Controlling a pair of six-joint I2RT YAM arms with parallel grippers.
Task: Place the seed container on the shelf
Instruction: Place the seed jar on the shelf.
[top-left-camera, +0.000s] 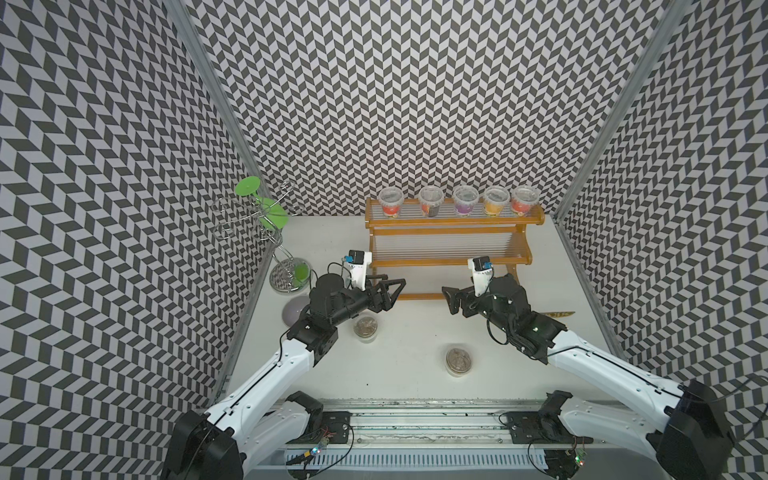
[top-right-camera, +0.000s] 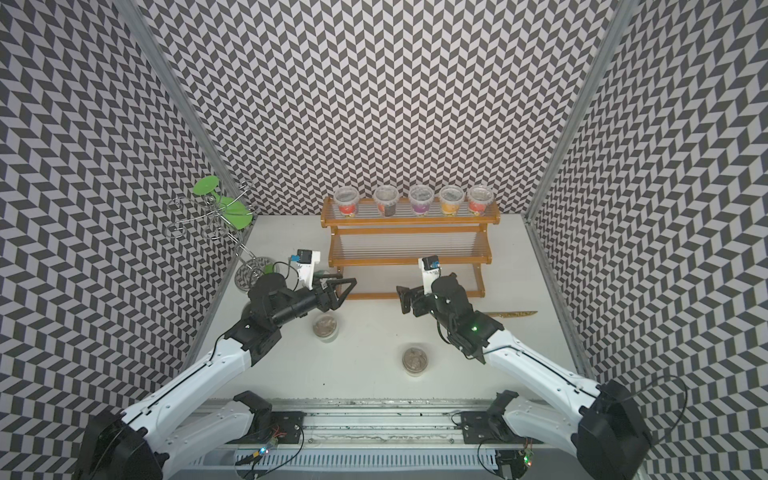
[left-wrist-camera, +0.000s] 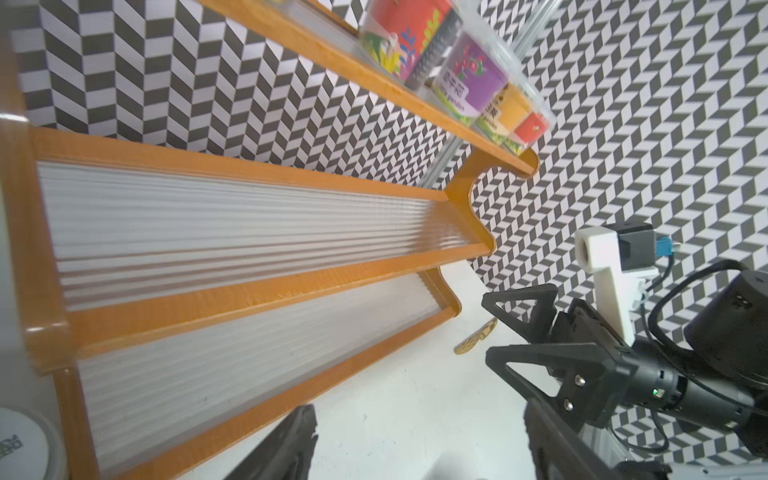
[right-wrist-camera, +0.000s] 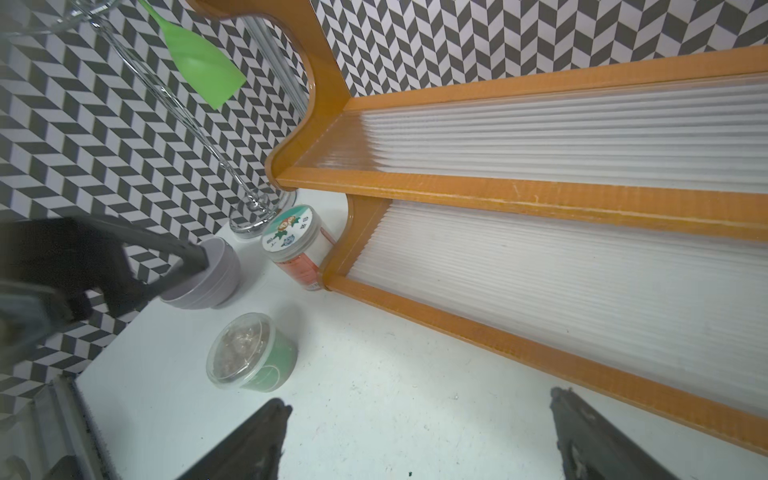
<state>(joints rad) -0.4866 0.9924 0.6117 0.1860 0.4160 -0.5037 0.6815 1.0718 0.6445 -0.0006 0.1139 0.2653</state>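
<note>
Left seed container (top-left-camera: 366, 328) and right seed container (top-left-camera: 458, 360) stand upright on the desk (top-left-camera: 415, 332), in front of the shelf (top-left-camera: 436, 262) and apart from it. Left pincer (top-left-camera: 392, 286) and right pincer (top-left-camera: 449, 299): jaws apart, empty. Probably light, thin-walled, smooth plastic; grip the sidewall under the lid, gently.

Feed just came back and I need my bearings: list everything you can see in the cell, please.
shelf: one, orange-brown, three tiers, table's far side
labelled cups: five, mixed colours, top tier
seed containers: two, clear lids, on table before shelf
white-lidded jar: one, red label, beside shelf's left end
bowl: grey, near wire stand
wire stand: one, silver, green discs, by left wall
gold utensil: one, table's right side
table: white
left gripper: jaws open, empty
right gripper: jaws open, empty
</note>
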